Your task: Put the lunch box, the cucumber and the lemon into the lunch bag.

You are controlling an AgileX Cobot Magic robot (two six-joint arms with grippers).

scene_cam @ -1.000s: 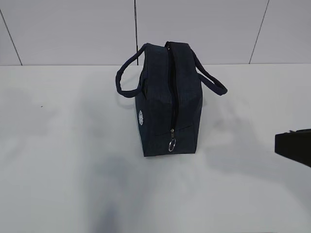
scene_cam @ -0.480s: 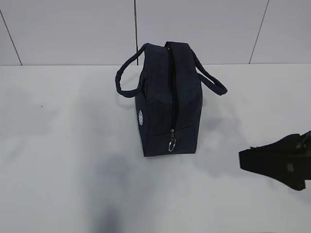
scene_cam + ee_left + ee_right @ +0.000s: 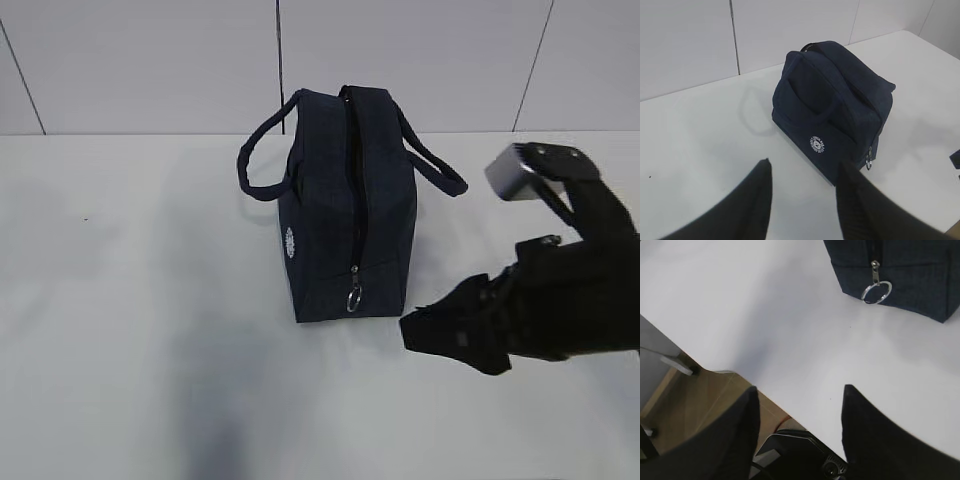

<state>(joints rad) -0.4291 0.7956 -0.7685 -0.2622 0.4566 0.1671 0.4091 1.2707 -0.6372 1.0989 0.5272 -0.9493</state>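
Right claw: right gripper (image 3: pixel 415 330) hangs low over the table, just right of the lunch bag's near end; in its wrist view the two fingers (image 3: pixel 725 440) stand wide apart with nothing between them, touching nothing.
Left claw: left gripper (image 3: pixel 802 192) out of sight in the exterior view; in its own view both fingers (image 3: pixel 747 205) are spread apart and empty, raised above the table and apart from the bag's logo side.
Table: one white table (image 3: pixel 130 300), matte, its edge showing in the right wrist view with wood-toned floor (image 3: pixel 705 395) below.
Wall: pale panels (image 3: pixel 150 60) with thin dark seams behind the table.
Lunch bag: one dark navy lunch bag (image 3: pixel 330 230), upright near the table's middle, end toward the exterior camera; the zipper runs over the top and down the near end.
Handles: two loop handles (image 3: pixel 255 155), one drooping to each side.
Logo: one small white round logo (image 3: pixel 817 144) on the side panel.
Ring pull: one metal ring pull (image 3: pixel 876 291) hanging low on the near end.
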